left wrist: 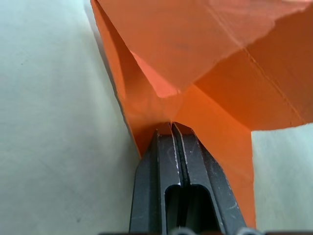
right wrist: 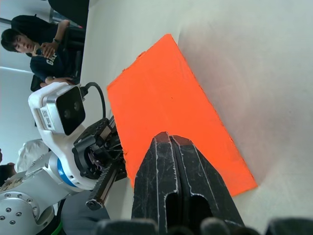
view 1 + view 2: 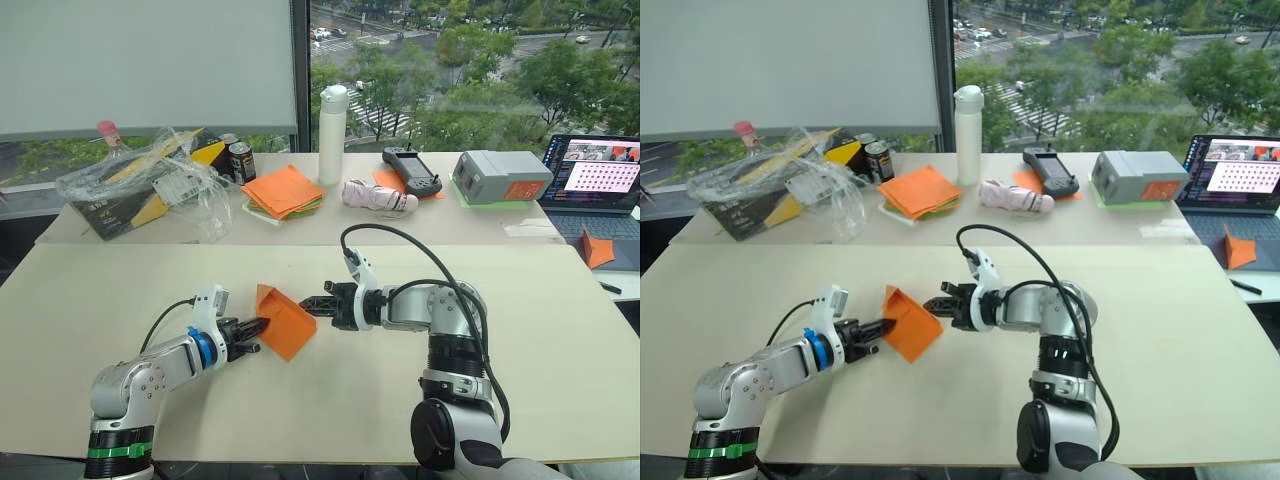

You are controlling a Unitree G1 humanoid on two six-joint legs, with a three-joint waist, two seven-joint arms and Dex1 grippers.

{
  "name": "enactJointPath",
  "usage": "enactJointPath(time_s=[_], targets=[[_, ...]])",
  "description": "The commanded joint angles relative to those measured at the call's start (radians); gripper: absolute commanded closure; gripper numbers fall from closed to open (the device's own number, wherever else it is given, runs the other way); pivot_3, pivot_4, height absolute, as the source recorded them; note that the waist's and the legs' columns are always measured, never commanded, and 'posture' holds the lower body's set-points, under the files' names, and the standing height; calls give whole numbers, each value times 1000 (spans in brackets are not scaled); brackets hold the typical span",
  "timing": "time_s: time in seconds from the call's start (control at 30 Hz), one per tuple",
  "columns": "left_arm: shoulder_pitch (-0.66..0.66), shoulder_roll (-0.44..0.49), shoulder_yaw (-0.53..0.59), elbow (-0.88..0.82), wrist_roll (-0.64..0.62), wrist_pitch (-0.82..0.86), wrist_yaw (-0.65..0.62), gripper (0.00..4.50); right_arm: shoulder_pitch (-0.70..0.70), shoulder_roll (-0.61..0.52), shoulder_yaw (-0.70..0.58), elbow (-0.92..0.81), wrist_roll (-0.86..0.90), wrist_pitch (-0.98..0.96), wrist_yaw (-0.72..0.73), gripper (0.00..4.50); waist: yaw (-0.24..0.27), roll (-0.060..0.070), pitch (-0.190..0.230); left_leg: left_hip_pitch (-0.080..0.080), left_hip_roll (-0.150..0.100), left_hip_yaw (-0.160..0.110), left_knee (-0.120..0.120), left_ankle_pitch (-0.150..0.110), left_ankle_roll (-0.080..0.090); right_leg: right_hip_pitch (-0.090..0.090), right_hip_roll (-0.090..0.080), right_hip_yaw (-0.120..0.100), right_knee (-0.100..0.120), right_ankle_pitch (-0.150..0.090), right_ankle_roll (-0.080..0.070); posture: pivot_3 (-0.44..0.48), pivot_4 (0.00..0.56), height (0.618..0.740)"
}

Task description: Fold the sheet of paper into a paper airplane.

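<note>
Left wrist view: fingers (image 1: 177,128) pinching sheet of paper (image 1: 205,58)

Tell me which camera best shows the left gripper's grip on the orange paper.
Left wrist view: the left gripper is shut on the sheet of paper, creases visible. The eye views show both grippers meeting it from afar; the right wrist view shows its flat face.

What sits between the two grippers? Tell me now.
The sheet of paper, partly folded, spans the gap in the left eye view: the left gripper pinches its near edge, and the right gripper meets its opposite side, fingers shut.
</note>
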Motion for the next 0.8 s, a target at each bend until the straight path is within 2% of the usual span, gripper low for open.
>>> enactJointPath(time_s=[0.03, 0.57, 0.8], targets=[[-22, -2, 49, -11, -48, 7, 3, 4500, -32, 52, 11, -28, 29, 9, 15, 4467, -2, 0, 0, -2, 0, 0, 0, 0, -1, -3, 0, 1, 2, 0, 0, 0, 150, 740], [12, 104, 98, -43, -183, 45, -84, 4500, -27, 55, 16, -36, 34, 9, 12, 4467, -3, 0, 0, -4, 0, 1, 1, 1, -2, -6, 0, 1, 4, 0, 0, 0, 150, 740], [-12, 113, 148, -9, -226, 35, -75, 4500, -25, 55, 16, -37, 37, 9, 9, 4467, -2, 0, 0, -4, 0, 1, 1, 1, -2, -6, 0, 1, 4, 0, 0, 0, 150, 740]])
